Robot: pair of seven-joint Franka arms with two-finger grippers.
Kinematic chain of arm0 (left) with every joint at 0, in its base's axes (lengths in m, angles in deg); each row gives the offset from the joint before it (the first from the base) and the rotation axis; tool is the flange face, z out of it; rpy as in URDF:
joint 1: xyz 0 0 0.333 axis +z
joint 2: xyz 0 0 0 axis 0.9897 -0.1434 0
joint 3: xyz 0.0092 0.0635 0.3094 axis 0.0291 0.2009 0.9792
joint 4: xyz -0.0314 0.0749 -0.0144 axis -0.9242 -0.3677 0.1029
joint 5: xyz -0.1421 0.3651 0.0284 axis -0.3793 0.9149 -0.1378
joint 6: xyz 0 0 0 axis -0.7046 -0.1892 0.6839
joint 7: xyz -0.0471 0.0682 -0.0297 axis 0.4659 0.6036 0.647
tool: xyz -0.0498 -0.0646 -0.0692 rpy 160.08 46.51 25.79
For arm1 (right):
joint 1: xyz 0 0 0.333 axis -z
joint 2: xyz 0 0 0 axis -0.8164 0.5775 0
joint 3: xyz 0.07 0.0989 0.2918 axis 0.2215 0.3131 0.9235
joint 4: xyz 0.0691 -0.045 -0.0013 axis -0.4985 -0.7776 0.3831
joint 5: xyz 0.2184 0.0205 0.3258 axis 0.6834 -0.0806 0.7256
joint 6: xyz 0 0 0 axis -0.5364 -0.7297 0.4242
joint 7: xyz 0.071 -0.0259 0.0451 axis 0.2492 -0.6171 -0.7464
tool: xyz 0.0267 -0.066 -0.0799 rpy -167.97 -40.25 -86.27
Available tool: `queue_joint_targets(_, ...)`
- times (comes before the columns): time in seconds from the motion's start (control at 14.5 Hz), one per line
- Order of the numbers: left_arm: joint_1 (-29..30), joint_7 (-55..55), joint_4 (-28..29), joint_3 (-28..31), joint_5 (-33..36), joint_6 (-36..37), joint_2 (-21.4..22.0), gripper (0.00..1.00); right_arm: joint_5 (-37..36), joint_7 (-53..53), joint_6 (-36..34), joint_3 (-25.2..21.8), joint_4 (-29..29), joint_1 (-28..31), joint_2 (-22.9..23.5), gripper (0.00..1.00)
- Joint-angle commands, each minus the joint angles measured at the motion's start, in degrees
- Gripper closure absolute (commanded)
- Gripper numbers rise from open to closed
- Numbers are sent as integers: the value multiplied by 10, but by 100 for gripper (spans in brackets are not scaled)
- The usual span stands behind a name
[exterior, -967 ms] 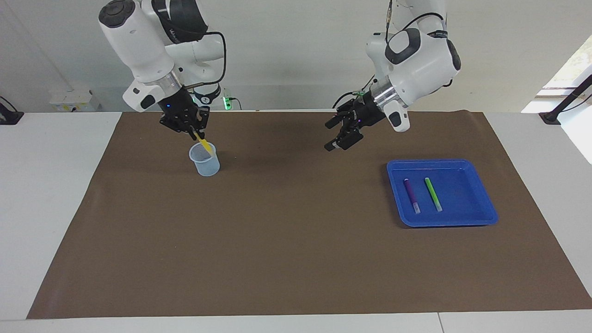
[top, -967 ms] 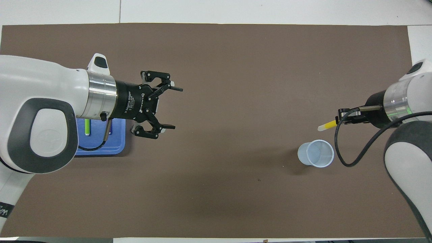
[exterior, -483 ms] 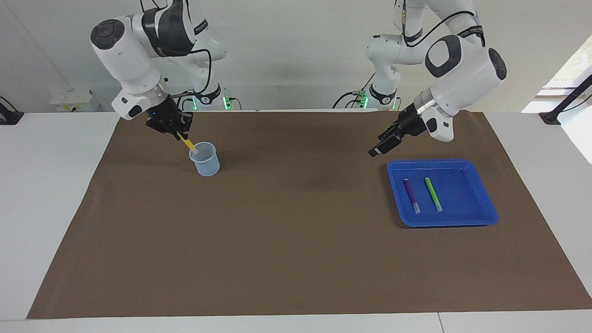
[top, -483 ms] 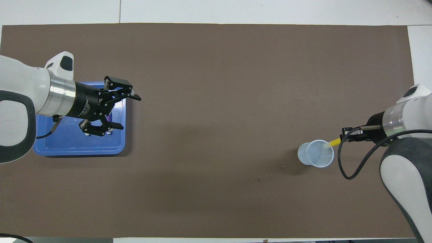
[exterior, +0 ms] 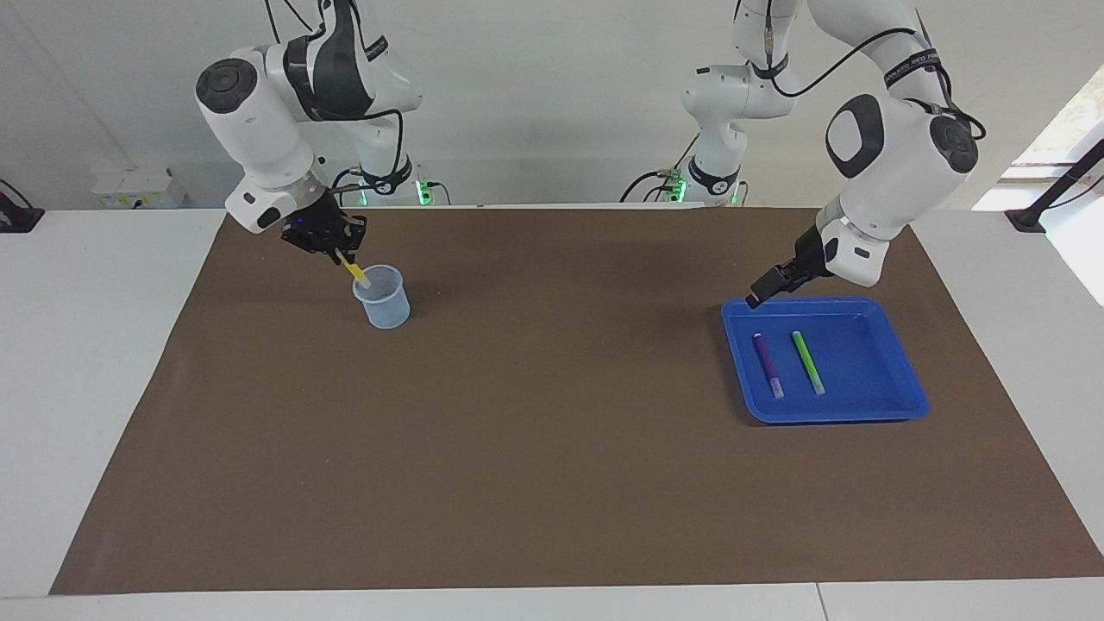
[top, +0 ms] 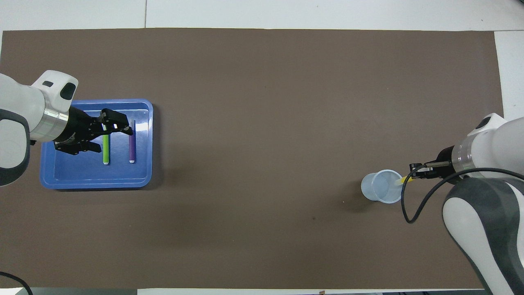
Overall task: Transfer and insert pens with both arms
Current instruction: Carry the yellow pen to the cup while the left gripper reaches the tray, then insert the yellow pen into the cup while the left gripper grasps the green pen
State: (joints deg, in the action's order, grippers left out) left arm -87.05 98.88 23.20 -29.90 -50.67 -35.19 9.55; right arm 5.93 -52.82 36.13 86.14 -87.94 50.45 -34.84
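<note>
Your right gripper is clamped on the yellow pen, which slants with its pale tip just inside the rim of the clear cup. Let go while it leans like this and it could catch the rim or tip the light cup. Your left gripper, jaws spread and empty, hangs over the blue tray edge; descending there, it could strike the rim before reaching the purple pen or green pen.
</note>
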Motion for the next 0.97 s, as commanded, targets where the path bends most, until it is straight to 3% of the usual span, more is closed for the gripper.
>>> queue_joint_targets(0.0,18,-96,35,-4,43,-65,-18,0,-22,-7,38,1,-31,-14,1,100)
queue_joint_targets(0.14,28,-144,51,-4,76,-111,-35,0,-24,-2,53,1,-34,-14,9,100)
queue_joint_targets(0.55,71,-265,101,-3,80,-242,-66,0,-23,33,103,2,-68,-41,19,100)
queue_joint_targets(0.9,68,-280,102,-3,80,-276,-100,2,-24,34,122,2,-84,-42,27,100)
